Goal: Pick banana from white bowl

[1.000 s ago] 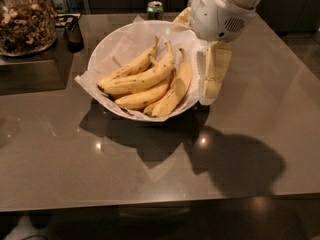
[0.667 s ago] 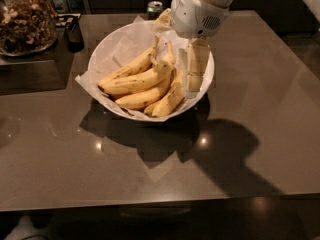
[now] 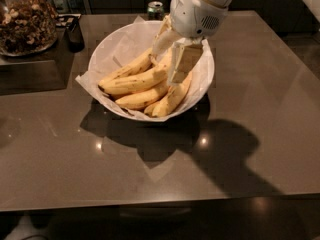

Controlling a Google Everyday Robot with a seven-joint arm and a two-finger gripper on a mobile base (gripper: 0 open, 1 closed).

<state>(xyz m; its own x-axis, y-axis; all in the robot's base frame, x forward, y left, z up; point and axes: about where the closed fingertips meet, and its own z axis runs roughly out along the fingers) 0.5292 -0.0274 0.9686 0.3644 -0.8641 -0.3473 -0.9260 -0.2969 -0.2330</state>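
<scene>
The jar of nuts (image 3: 25, 21) sits at ten o'clock from the white bowl (image 3: 100, 54) on the counter (image 3: 260, 134); the banana (image 3: 132, 82) lies across the bowl's middle, touching other bananas (image 3: 170, 99); the hand (image 3: 166, 66) hangs over the three o'clock side, open, holding nothing; it might pinch two bananas together because they lie packed tight, or snag the paper (image 3: 127, 36).

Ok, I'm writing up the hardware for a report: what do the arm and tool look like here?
The arm's last segment is a rounded white shell with a tan ring and a small vent grille. The tool, over the white bowl's right half, has two flat cream fingers. No cables show.
</scene>
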